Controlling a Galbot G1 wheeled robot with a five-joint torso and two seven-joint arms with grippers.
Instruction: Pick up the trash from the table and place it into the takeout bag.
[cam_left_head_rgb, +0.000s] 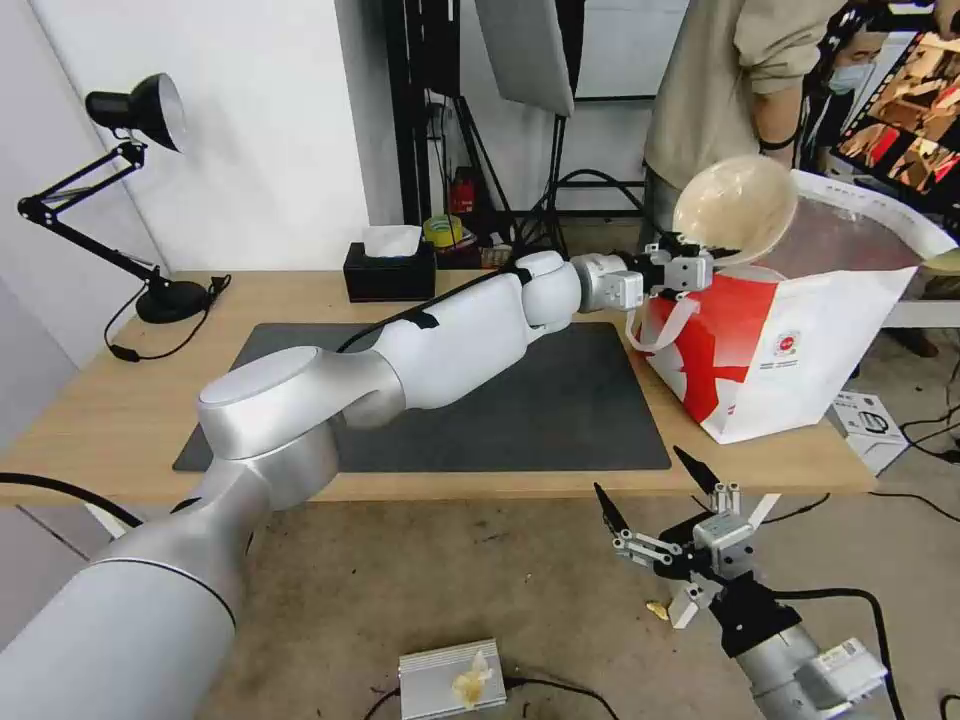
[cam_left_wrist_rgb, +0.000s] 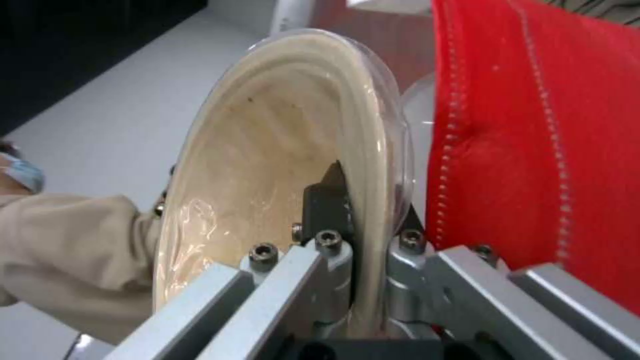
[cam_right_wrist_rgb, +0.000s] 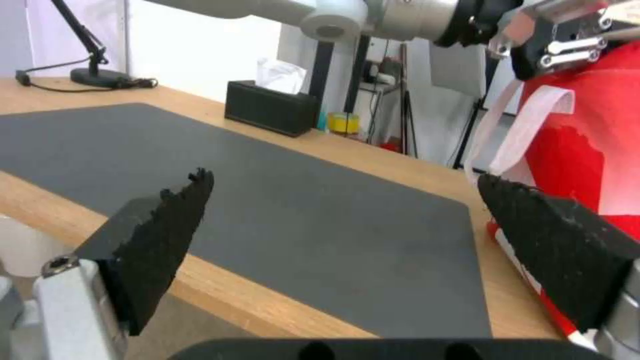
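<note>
Table (cam_left_head_rgb: 110, 400): light wood, spans the middle of the head view; a dark mat (cam_left_head_rgb: 520, 420) covers its centre, bare of trash, which suggests the task is near its end.

Bag (cam_left_head_rgb: 800, 350): red and white, stands open-mouthed on the table's right end, centre right of the head view. One white handle (cam_left_head_rgb: 665, 325) droops over its near side, so the mouth is free for dropping things in.

Left arm: reaches from lower left across the mat to the bag's rim.

Bowl (cam_left_head_rgb: 735, 208): beige, shallow, upper right of the head view, held on edge above the bag's near rim, hollow side facing the camera. Tilting it this way probably lets it slide in edgewise.

Left gripper (cam_left_head_rgb: 678, 270): clamped on the bowl's rim; in the left wrist view one dark finger (cam_left_wrist_rgb: 327, 202) lies inside the bowl (cam_left_wrist_rgb: 267, 175), the other behind its wall, the red bag (cam_left_wrist_rgb: 540, 150) just beside.

Right gripper (cam_left_head_rgb: 655, 490): lower right of the head view, below the table's front edge, jaws spread wide and empty, apparently waiting.

Tissue box (cam_left_head_rgb: 390, 270): black, at the table's far edge, not trash.
</note>
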